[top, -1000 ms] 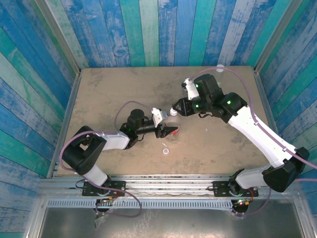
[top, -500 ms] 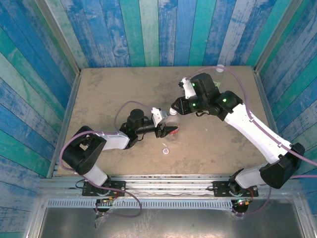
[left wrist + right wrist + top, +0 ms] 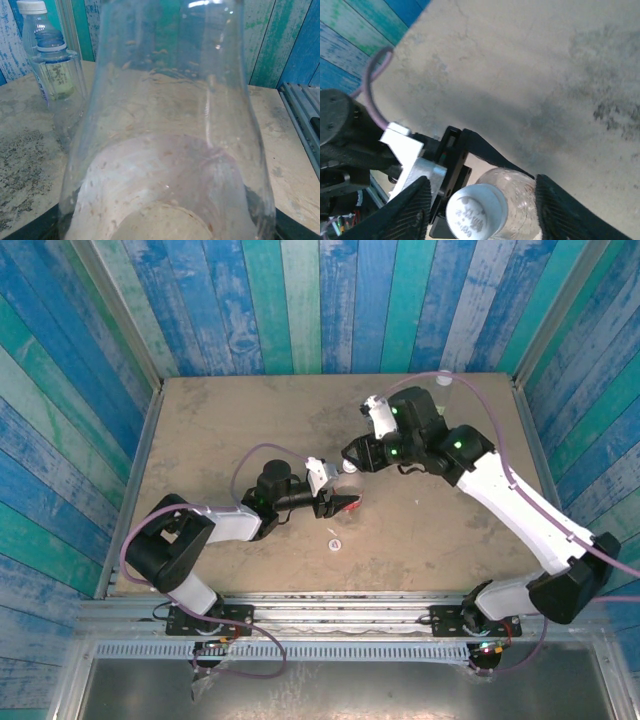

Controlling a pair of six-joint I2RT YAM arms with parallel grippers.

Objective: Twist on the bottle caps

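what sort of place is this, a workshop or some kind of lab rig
Most likely a robot test cell in a lab: a table boxed in by blue-green plank walls, with a left arm and a right arm bolted to a metal rail at its near edge.

Tabletop (image 3: 220, 430): tan-grey, matte, mottled w/ dark scuffing, heaviest far centre. Back wall (image 3: 300, 300): vertical planks in blue, teal & green, paint weathered. Left wall (image 3: 50, 440) & right wall (image 3: 600, 350): same planking, slanting in toward the far end. Metal corner post (image 3: 116, 310) at far left, a matching one far right. Near edge: aluminium rail (image 3: 330, 605) across full width, slotted strip just below it, then grey metal sheet (image 3: 330, 685). Lighting even & diffuse; shadows soft.
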